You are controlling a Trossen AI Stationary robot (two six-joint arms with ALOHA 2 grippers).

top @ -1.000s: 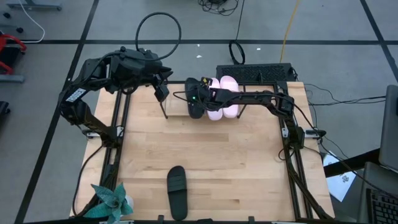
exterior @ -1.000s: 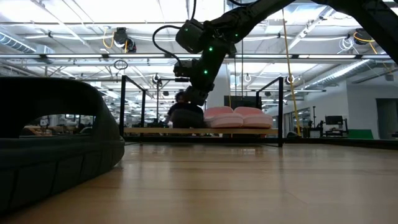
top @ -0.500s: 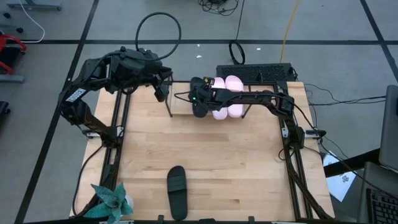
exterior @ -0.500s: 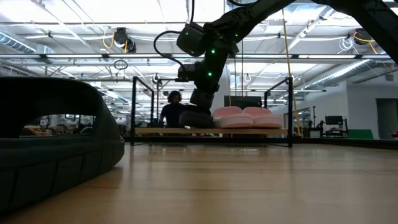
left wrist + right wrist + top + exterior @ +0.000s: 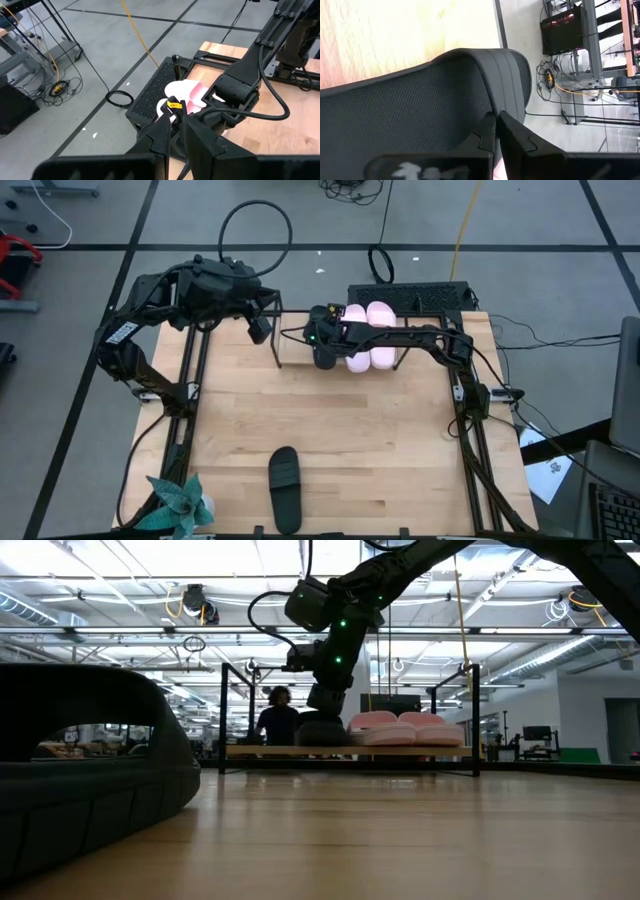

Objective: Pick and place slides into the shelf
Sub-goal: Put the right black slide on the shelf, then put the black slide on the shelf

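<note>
**Black slide in my right hand at the shelf**

My right hand (image 5: 322,350) reaches in over the far part of the desk (image 5: 330,430), fingers clenched tight on the strap of a black slide (image 5: 420,105). The lower left of my wrist view is filled by its ribbed strap and meshed side, with my two fingertips (image 5: 487,132) pinched together at the strap's edge. From above, this slide sits dark under my wrist, just beside the pink pair (image 5: 367,330) and on their left. In the low view it lies on the shelf's wooden base, touching the nearer pink slide (image 5: 375,726).

The shelf (image 5: 350,751) stands at the desk's far edge, its black rod loops upright at both ends and its light wooden base level. The two pink slides lie side by side on it, toward its right end.

The other black slide (image 5: 284,487) lies alone near the front edge of the desk, well apart from the shelf; in the low view it looms large at the left.

My left hand (image 5: 260,330) hangs above the far left corner of the desk, near the shelf's left end loop. Its fingers (image 5: 200,137) are nearly together with a thin gap between them, and they hold nothing.

A spiky green plant (image 5: 180,505) sits at the front left corner of the desk. In the room behind the shelf, a person (image 5: 275,720) shows in the low view.
</note>
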